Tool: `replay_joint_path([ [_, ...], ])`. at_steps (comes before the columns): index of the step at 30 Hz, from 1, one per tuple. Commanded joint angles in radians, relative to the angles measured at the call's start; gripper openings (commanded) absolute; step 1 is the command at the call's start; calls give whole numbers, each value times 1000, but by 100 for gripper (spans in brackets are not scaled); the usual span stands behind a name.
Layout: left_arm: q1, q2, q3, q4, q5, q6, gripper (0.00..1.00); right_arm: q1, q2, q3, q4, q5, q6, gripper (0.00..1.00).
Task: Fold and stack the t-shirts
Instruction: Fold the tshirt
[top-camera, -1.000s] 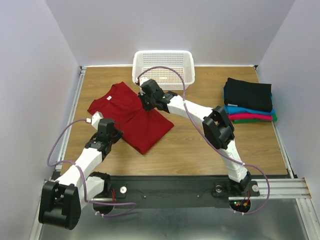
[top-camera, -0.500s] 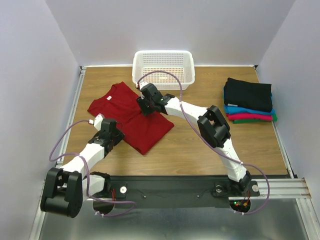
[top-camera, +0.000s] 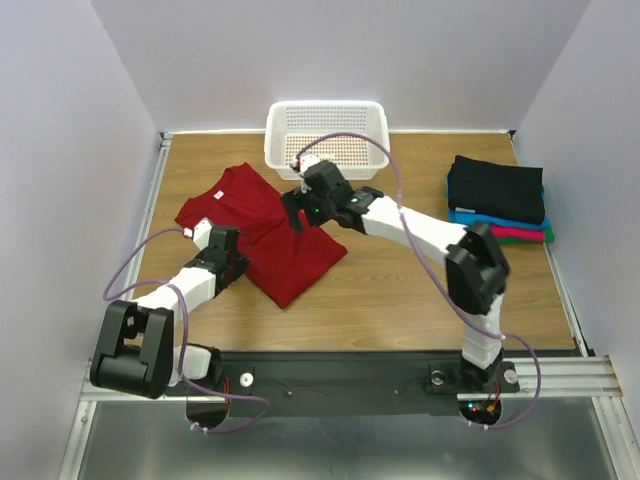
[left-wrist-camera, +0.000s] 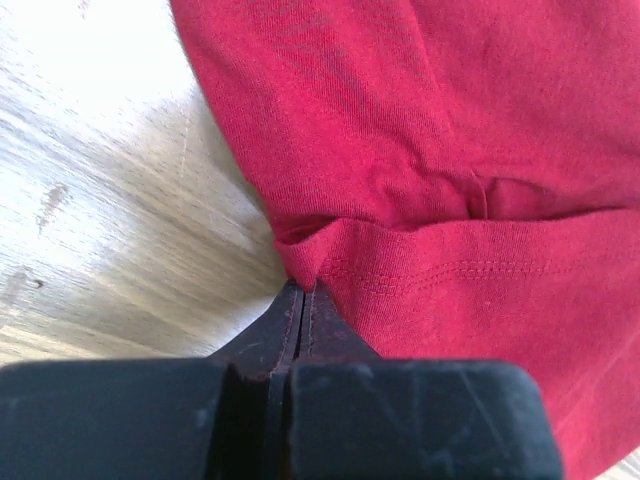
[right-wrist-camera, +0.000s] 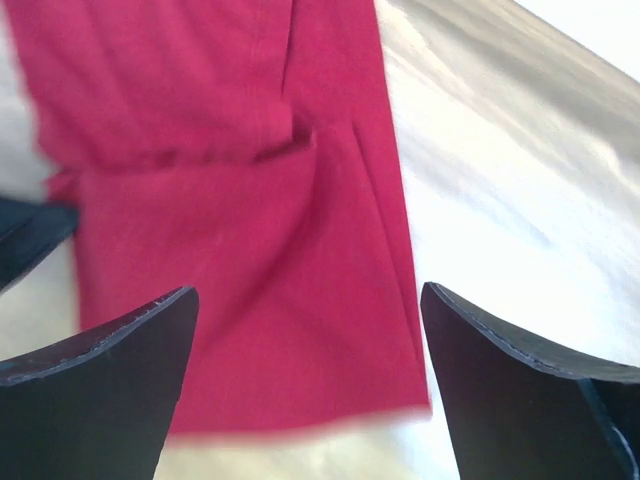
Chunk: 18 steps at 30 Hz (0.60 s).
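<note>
The dark red t-shirt (top-camera: 270, 235) lies partly folded on the wooden table, left of centre. My left gripper (top-camera: 237, 262) sits low at its near-left edge, shut, with a pucker of the hem pinched at its tips (left-wrist-camera: 303, 290); the red cloth (left-wrist-camera: 450, 150) covers the upper and right part of that wrist view. My right gripper (top-camera: 297, 215) hovers over the shirt's far right part, jaws wide open and empty (right-wrist-camera: 307, 290), with the cloth (right-wrist-camera: 230, 200) beneath. A stack of folded t-shirts (top-camera: 497, 190), black on top with blue, magenta and green below, rests at the right.
A white perforated basket (top-camera: 325, 106) stands at the back centre, just behind the right gripper. Bare wood (top-camera: 400, 290) stretches between the red shirt and the stack. White walls close in the table on three sides.
The right gripper has opened, letting go of the red shirt, and drawn slightly right. The left gripper opened briefly, then shut again at the shirt's edge, a little farther in.
</note>
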Motion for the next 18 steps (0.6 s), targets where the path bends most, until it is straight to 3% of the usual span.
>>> replay_joint_path([
  [1, 10, 7, 73, -44, -67, 7, 14, 3, -213, -148, 33, 11, 81, 99],
  [7, 3, -134, 102, -150, -6, -1, 42, 1, -449, -415, 33, 64, 209, 100],
  [8, -2, -169, 101, -170, 3, -7, 57, 3, -517, -440, 33, 73, 221, 100],
  [9, -20, -245, 101, -193, 5, -11, 80, 1, -548, -467, 35, 82, 247, 100],
  [10, -33, -282, 102, -231, 5, -16, 94, 3, -574, -492, 32, 105, 261, 100],
  [11, -48, -321, 101, -240, 16, -15, 99, 3, -606, -547, 29, 110, 276, 100],
  [14, -154, -431, 111, -254, 23, 4, 99, 3, -707, -636, 24, 122, 336, 100],
  [18, -332, -406, 168, -259, -13, 79, 99, 1, -830, -774, 9, 149, 414, 100],
])
